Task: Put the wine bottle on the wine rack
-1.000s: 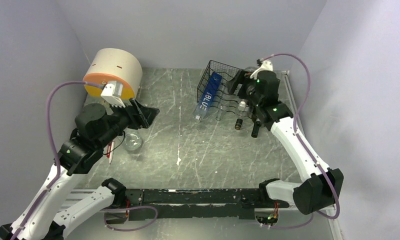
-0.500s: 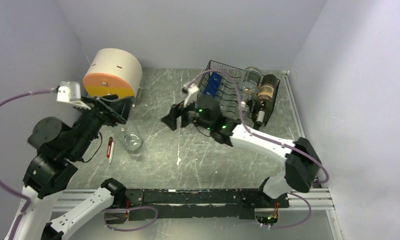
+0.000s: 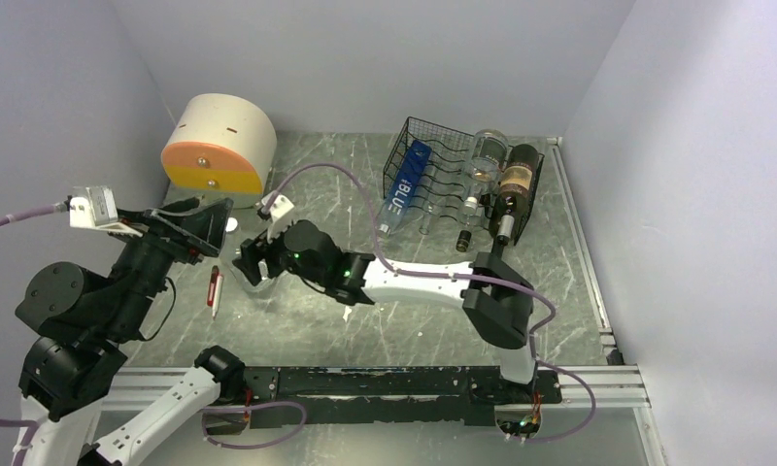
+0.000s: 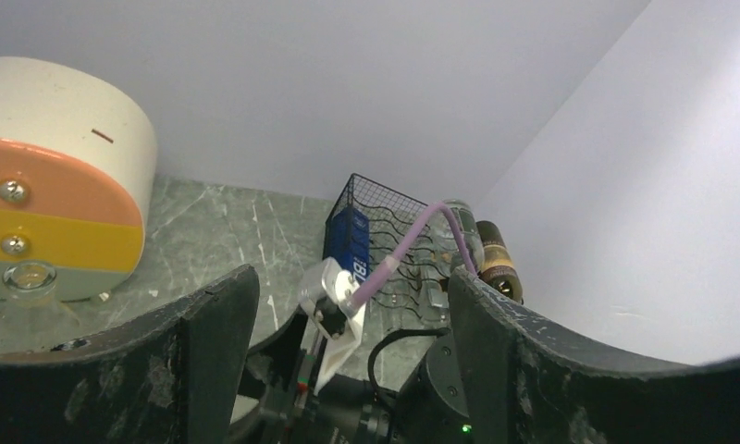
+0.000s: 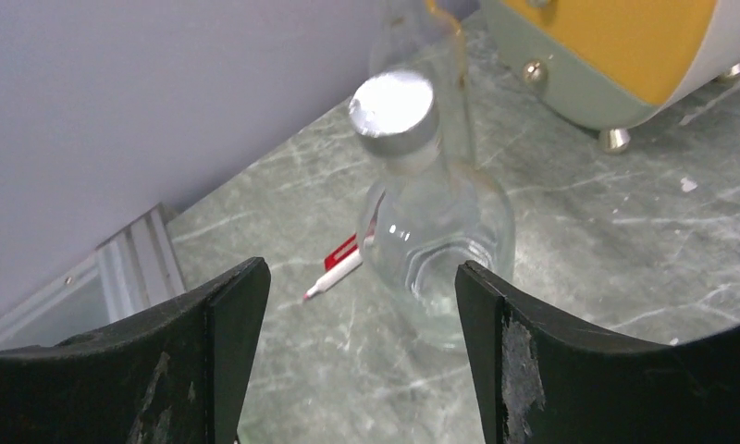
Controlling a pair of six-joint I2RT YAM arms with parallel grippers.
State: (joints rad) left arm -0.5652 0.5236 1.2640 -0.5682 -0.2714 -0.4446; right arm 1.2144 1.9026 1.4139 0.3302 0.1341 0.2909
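Soft, even white light fills my enclosure from overhead, leaving only faint shadows beneath my arms on the grey table [image 3: 307,146]. Glare streaks the clear bottle [image 5: 440,231]; its silver cap [image 5: 394,106] reads slightly soft. My dark fingers [image 5: 191,370] sit underlit along the wrist views' lower edges.

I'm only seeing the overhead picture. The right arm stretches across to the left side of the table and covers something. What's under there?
Observer: A clear glass bottle, standing upright, with a silver cap. The wrist camera looks straight at it.
Operator: Has the arm grabbed it?
Observer: No. The right fingers stand apart, and the bottle shows in the gap between them, touching neither.
Operator: And the other arm, is it carrying anything?
Observer: No. The left fingers are apart with nothing between them. Its camera faces the wine rack.
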